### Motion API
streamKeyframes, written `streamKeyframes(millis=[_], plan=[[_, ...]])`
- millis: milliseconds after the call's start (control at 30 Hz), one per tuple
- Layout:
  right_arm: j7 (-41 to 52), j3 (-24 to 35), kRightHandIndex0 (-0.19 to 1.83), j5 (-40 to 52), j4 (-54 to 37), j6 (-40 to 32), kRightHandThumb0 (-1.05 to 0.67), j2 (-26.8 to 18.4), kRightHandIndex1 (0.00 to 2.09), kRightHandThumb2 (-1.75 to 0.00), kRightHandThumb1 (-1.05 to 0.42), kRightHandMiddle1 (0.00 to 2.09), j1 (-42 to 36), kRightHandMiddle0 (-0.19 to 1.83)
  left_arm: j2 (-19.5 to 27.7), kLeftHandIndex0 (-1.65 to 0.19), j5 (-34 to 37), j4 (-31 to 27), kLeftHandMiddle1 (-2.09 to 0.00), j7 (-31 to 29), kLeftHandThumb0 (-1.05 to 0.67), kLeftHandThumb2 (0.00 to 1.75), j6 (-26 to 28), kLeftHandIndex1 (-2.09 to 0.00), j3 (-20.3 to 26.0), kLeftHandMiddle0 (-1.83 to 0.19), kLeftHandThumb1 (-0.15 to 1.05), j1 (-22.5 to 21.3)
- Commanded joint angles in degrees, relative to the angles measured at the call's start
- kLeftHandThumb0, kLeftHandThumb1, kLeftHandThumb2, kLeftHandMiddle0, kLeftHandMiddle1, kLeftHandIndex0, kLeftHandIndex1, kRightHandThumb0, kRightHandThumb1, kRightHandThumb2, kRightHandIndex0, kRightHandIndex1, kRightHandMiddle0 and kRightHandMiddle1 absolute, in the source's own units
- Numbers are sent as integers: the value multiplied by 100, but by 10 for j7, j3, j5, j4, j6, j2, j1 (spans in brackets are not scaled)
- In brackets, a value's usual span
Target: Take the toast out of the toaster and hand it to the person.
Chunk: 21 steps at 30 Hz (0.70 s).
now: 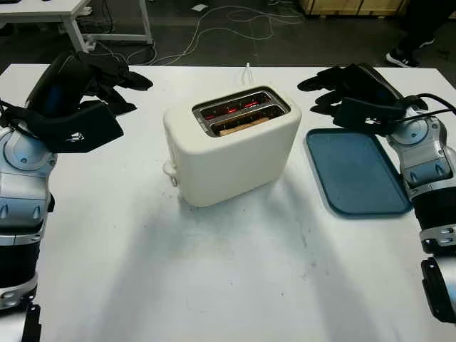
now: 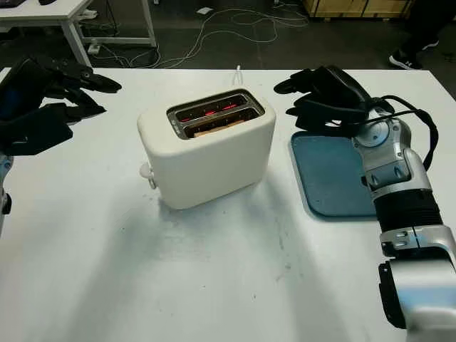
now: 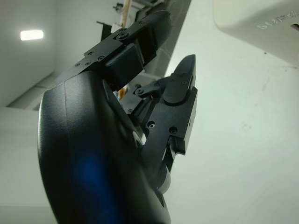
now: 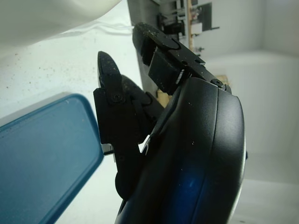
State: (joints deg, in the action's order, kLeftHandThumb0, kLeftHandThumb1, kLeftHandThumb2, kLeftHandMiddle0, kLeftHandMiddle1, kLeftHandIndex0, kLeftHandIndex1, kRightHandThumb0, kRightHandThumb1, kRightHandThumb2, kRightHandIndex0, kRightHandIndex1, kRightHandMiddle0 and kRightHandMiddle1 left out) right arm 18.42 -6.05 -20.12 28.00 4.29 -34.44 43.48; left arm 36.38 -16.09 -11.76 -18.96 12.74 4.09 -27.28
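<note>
Both head cameras look forward and down over the white table [image 1: 214,278], the toaster [image 1: 231,146] near centre; the right eye sits a touch to the side, so the toaster [image 2: 206,149] slides left in its picture, and the two share nearly the whole scene. The left wrist camera sits tight behind the left hand [image 3: 140,121], peering low across the tabletop at the toaster's wall [image 3: 261,21]. The right wrist camera hugs the right hand [image 4: 159,130] just as closely, catching the blue tray [image 4: 42,154] and the toaster's side [image 4: 51,16]
</note>
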Motion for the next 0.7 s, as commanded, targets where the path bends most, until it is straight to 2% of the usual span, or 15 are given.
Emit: streamKeyframes(millis=[0, 300, 500, 667], plan=[[-1, 2, 94, 4, -4, 0, -28, 1, 1, -8, -92, 0, -2, 82, 0, -105, -1, -4, -73, 0, -2, 0, 2, -1, 1, -87, 87, 2], [-1, 5, 93, 9, -7, 0, -27, 3, 0, -8, -92, 0, -5, 82, 1, -98, -6, -15, -67, -4, -5, 1, 23, 0, -6, -78, 89, -1], [0, 3, 92, 7, -5, -3, -26, 3, 0, -8, -92, 0, -1, 82, 3, -99, -8, -16, -68, -4, -8, 0, 27, 0, -6, -81, 89, 0], [0, 4, 93, 8, -9, -3, -27, 3, 1, -8, -92, 0, -3, 82, 5, -100, -8, -11, -68, -1, -9, 0, 12, -1, -7, -82, 89, 2]])
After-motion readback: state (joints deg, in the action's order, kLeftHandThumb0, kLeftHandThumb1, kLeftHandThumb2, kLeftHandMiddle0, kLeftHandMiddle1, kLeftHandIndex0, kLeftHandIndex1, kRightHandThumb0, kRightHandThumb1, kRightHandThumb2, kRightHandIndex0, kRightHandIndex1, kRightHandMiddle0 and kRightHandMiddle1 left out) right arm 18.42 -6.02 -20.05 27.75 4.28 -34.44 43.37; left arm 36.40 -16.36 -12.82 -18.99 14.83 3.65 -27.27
